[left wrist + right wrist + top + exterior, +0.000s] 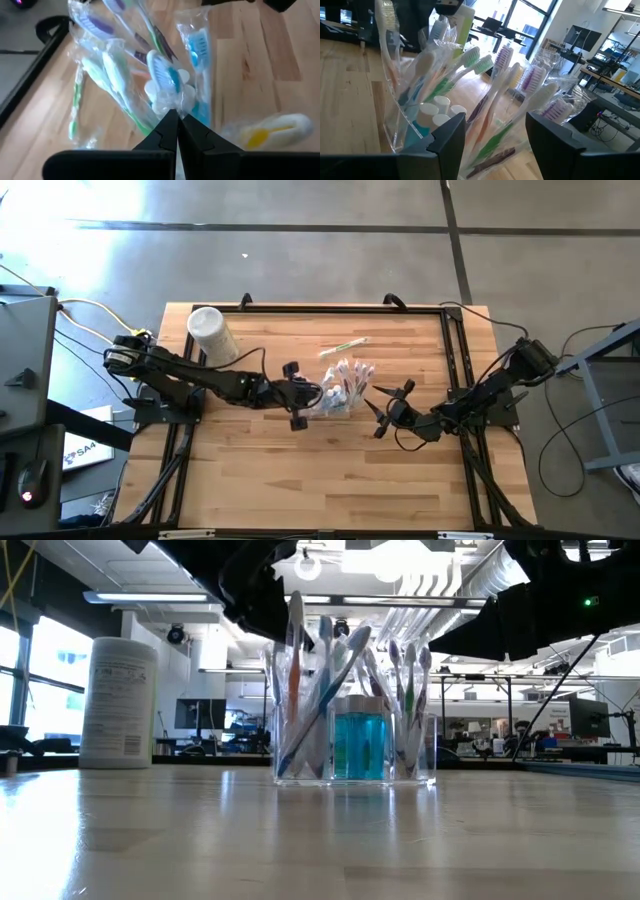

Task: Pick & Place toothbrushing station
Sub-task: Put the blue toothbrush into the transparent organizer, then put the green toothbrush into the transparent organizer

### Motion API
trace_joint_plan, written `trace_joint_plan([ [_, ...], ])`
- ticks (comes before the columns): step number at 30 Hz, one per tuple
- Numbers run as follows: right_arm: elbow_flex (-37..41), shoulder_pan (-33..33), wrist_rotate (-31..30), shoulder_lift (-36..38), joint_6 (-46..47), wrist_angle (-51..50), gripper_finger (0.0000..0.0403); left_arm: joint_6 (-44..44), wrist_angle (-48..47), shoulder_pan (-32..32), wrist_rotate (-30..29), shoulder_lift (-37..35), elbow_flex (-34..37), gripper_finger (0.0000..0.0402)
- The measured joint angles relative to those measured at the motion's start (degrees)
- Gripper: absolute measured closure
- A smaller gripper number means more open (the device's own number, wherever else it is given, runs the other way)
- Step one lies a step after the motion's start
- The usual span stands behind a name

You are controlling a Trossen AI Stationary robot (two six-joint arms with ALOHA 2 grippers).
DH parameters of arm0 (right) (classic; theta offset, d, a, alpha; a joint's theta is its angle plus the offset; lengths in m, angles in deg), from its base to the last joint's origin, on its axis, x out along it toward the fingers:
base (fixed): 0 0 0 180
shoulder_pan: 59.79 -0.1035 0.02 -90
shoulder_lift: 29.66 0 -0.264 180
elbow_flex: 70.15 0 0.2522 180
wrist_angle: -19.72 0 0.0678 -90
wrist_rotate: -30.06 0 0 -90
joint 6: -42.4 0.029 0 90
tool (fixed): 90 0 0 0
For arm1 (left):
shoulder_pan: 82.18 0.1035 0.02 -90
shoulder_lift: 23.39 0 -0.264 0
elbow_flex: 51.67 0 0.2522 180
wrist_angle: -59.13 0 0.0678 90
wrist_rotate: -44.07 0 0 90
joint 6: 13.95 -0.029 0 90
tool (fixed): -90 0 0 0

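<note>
At mid-bench the toothbrushing station point(342, 388) stands upright between both arms: a clear, stiff, boxy holder, likely light, slick and top-heavy with its wrapped toothbrushes point(470, 85) fanning up and a blue bottle point(358, 744) inside. Its rigid side walls look the safest hold, not the crinkly wrappers. At its left the left gripper point(177, 131) has fingers pressed together; at its right the right gripper point(495, 145) has fingers spread. Far left stands a white tub point(211, 335)
</note>
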Motion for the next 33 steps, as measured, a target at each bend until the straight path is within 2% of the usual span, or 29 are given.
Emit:
trace_joint_plan([
  [5, 0.0, 0.0, 0.0, 0.0, 0.0, -0.3, 0.0202, -3.4, 0.5, 0.0, -0.2, 0.0, -0.3, 0.0386],
  [9, 0.0, -0.1, -1.0, 0.0, -0.6, -0.4, 0.0202, -3.6, 0.4, 0.0, -0.3, 0.0, -0.3, 0.0358],
  [15, 0.0, -4.1, -14.2, 1.9, -10.0, 0.2, 0.0202, -3.6, -0.3, 0.0, -1.0, 0.0, -0.3, 0.0292],
  [22, 0.0, -8.4, -25.6, 7.2, -18.8, 0.1, 0.0202, -3.4, -0.4, 0.0, -3.4, -0.1, -0.3, 0.0218],
  [25, 0.0, -9.8, -25.9, 10.6, -23.3, 0.6, 0.0202, -3.4, -0.1, 0.0, -4.1, -1.1, -0.3, 0.0203],
  [33, 0.0, -11.7, -25.9, 23.0, -23.6, 0.9, 0.0202, -2.9, 0.7, 0.0, -4.1, -5.0, -0.4, 0.0203],
])
